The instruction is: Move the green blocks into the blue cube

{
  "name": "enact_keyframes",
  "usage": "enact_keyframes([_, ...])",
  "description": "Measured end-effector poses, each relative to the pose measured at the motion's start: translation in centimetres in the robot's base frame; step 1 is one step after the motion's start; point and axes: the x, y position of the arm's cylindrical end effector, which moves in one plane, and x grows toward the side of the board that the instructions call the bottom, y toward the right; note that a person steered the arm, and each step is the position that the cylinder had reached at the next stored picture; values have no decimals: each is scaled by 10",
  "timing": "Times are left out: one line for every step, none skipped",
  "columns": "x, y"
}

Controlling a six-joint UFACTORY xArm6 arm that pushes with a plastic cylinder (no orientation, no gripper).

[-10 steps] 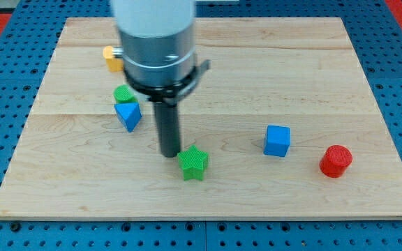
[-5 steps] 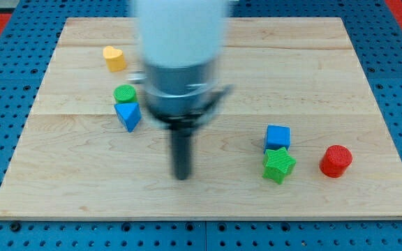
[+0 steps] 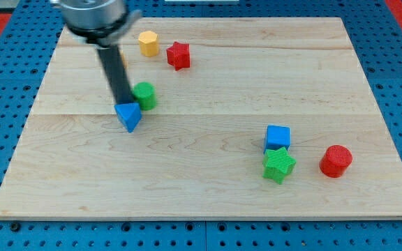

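Our tip (image 3: 123, 104) touches the green plastic cylinder (image 3: 144, 95) near the wooden board's (image 3: 208, 202) left edge; we carry no claw.

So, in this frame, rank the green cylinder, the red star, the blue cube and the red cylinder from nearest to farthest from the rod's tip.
My tip sits at the blue triangular block's top edge, on the view's left.
1. Green cylinder, just right of my tip.
2. Red star, toward the view's top.
3. Blue cube, right of centre, touching the green star.
4. Red cylinder, far right.
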Motion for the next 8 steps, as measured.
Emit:
enact_keyframes([-23, 6])
enact_keyframes([-37, 33])
enact_keyframes([-40, 82])
enact_keyframes([-25, 144])
enact_keyframes([-8, 199])
enact_keyframes([-20, 204])
enact_keyframes([-47, 150])
enact_keyframes([-7, 157])
